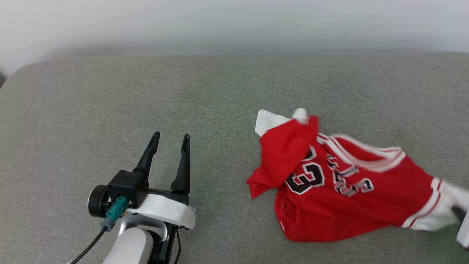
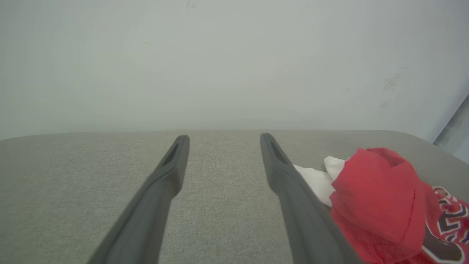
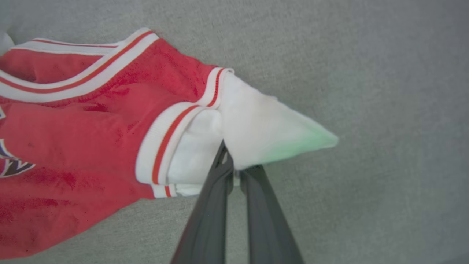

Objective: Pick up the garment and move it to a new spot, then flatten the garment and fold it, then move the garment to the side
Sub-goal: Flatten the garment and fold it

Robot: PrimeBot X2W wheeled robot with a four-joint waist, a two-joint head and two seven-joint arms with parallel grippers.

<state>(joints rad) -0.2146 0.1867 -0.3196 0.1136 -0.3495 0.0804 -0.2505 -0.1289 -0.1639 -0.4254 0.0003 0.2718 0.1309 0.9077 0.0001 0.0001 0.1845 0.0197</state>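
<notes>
My right pincer (image 3: 234,170) is clamped on the shirt (image 1: 340,190), its two fingers drawn together on the white sleeve (image 3: 263,128) just past the red-striped cuff. My left pincer (image 1: 171,135) hangs over the left half of the worktop (image 1: 220,91), fingers apart and holding nothing.

The shirt lies rumpled on the right half of the worktop, number side up. One red flap is thrown over its far-left corner, and white cloth pokes out beyond that flap.

I judge the shirt to be light, limp and a bit slick. It should sag and trail from any single hold, and the grey weave of the worktop may drag at it. A thin pinch on one sleeve could let the body swing or slip free.

For carrying, I'd want my left pincer on the other sleeve or shoulder. Both holds should take doubled cloth at the trim, where the fabric is thicker.
</notes>
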